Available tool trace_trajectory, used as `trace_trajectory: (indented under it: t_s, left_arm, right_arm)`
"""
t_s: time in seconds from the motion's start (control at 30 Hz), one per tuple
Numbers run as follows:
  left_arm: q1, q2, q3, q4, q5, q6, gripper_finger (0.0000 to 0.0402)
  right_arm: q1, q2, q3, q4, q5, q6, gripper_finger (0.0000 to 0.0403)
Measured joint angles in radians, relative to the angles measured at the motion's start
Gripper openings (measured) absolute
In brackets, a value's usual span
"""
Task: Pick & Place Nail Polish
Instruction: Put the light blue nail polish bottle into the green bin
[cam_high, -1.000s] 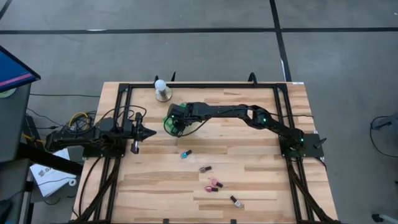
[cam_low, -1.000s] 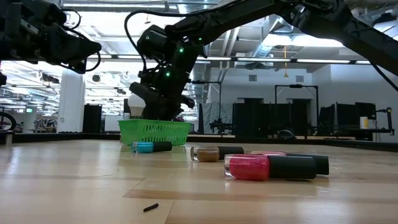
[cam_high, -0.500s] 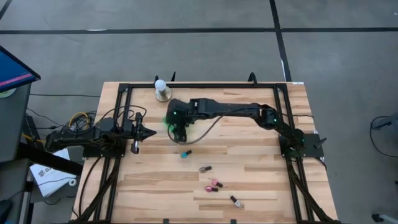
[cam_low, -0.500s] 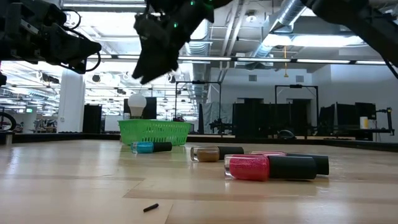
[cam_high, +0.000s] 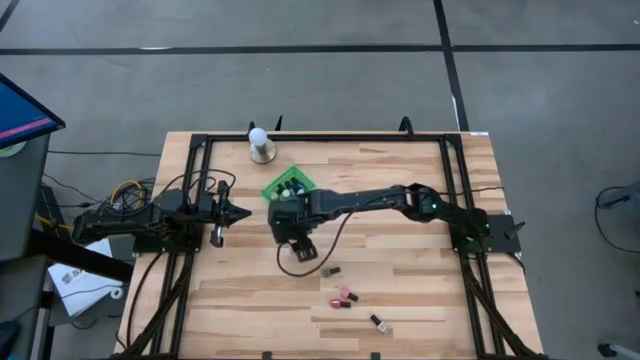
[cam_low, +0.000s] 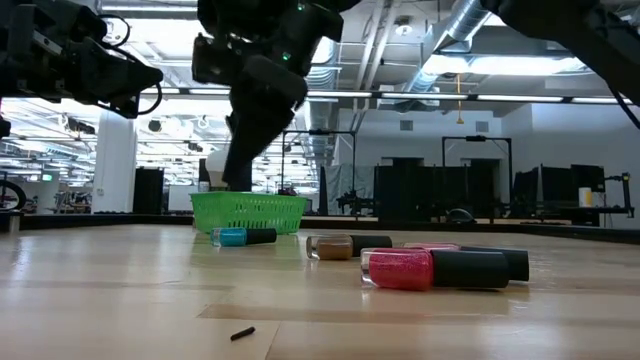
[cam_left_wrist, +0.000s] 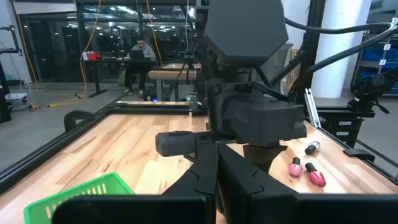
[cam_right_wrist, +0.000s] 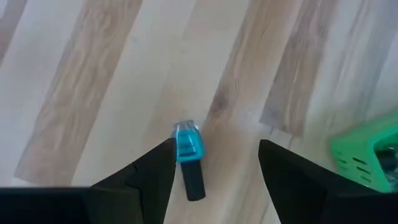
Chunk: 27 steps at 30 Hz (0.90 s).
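Right gripper (cam_right_wrist: 211, 165) hanging just above a tiny teal-bodied, dark-capped nail polish bottle (cam_right_wrist: 189, 157), jaws spread wide and holding nothing, at the centre of the pale wooden desk (cam_high: 400, 290) in the high view. Bottle lying flat on the desk, between the two dark fingers (cam_right_wrist: 146, 171) in the right wrist view, untouched. Green mesh basket (cam_high: 287, 185) just above the gripper in the high frame, several bottles inside. Brown bottle (cam_high: 331, 271), pink bottles (cam_high: 345, 297) and a dark one (cam_high: 380, 323) scattered toward lower centre. Left gripper (cam_high: 238, 213) parked at left-centre, jaws pressed together, empty. White ball on round base (cam_high: 260, 143) at upper centre.
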Motion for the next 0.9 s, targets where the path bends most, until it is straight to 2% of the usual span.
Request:
trace_trajectory:
  t_s: [0.27, 0.4, 0.67, 0.77, 0.9]
  left_arm:
    - [0.0, 0.0, 0.0, 0.001, 0.0, 0.0, 0.0002]
    - [0.0, 0.0, 0.0, 0.002, 0.0, 0.0, 0.0002]
    - [0.0, 0.0, 0.0, 0.002, 0.0, 0.0, 0.0002]
    - [0.0, 0.0, 0.0, 0.003, 0.0, 0.0, 0.0002]
    - [0.0, 0.0, 0.0, 0.003, 0.0, 0.0, 0.0002]
  right_arm:
    - [0.012, 0.0, -0.067, -0.014, 0.001, -0.001, 0.0217]
    - [0.025, -0.001, -0.151, 0.042, 0.002, 0.004, 0.0216]
    - [0.037, -0.014, -0.284, 0.172, 0.079, 0.067, 0.0212]
    - [0.037, -0.012, -0.299, 0.174, 0.08, 0.089, 0.0185]
    - [0.039, -0.01, -0.306, 0.173, 0.076, 0.09, 0.0107]
